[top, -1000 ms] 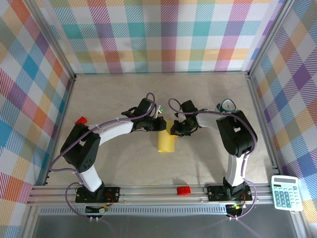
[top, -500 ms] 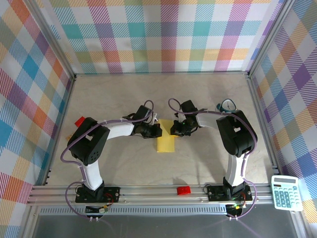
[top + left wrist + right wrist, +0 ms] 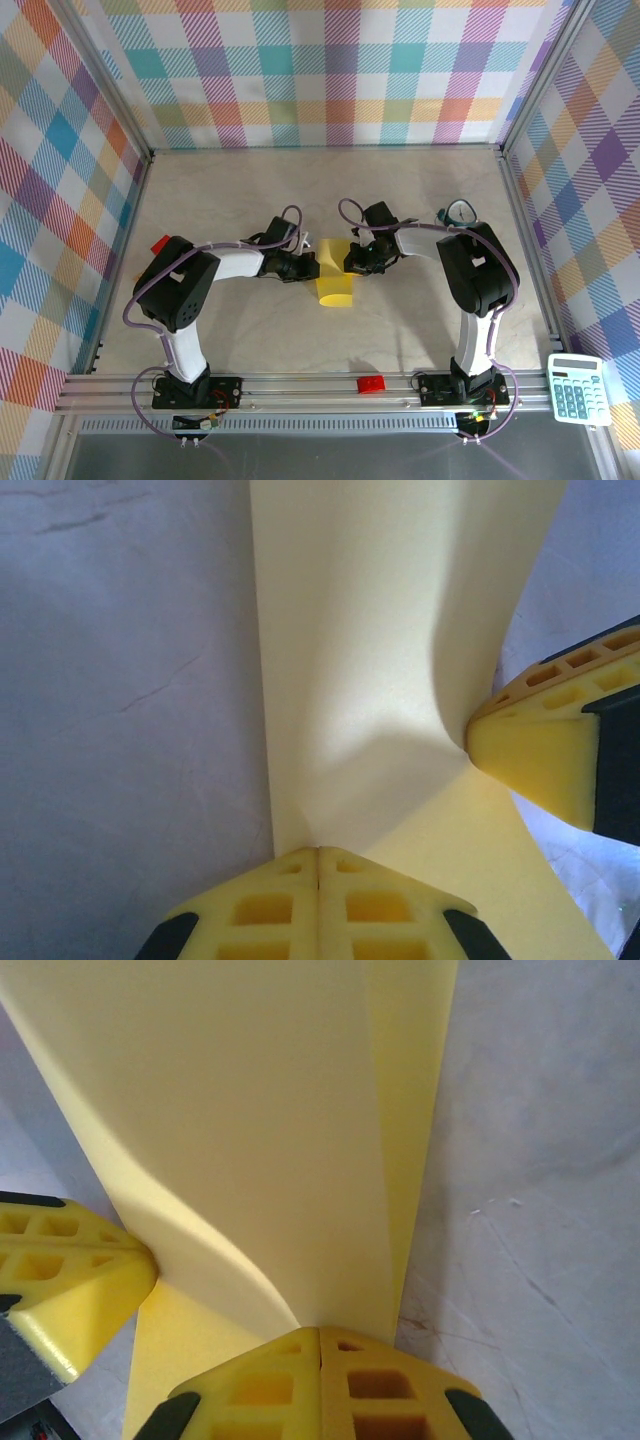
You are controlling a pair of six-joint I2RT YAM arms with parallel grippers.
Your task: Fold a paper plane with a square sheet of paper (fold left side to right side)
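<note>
The square sheet of paper (image 3: 336,283) is a narrow yellow strip at the table's middle, bowed up between the two grippers. My left gripper (image 3: 313,267) is at its left edge. In the left wrist view its jaws (image 3: 318,852) are shut on the paper (image 3: 350,660), which rises curved from the tips. My right gripper (image 3: 352,263) is at the right edge, shut (image 3: 320,1332) on the paper (image 3: 260,1110). Each wrist view shows the other gripper's yellow finger pressed against the sheet: the right one's fingertip (image 3: 535,760) and the left one's fingertip (image 3: 70,1280).
A red brick (image 3: 161,243) lies on the table at the left, and another red brick (image 3: 372,384) sits on the front rail. A calculator (image 3: 578,388) rests beyond the rail at the right. Checked walls enclose the table on three sides.
The left arm has dropped lower and its gripper has closed in on the paper's left edge. The strip's near end now looks rounded and bowed. The right gripper has held still.
</note>
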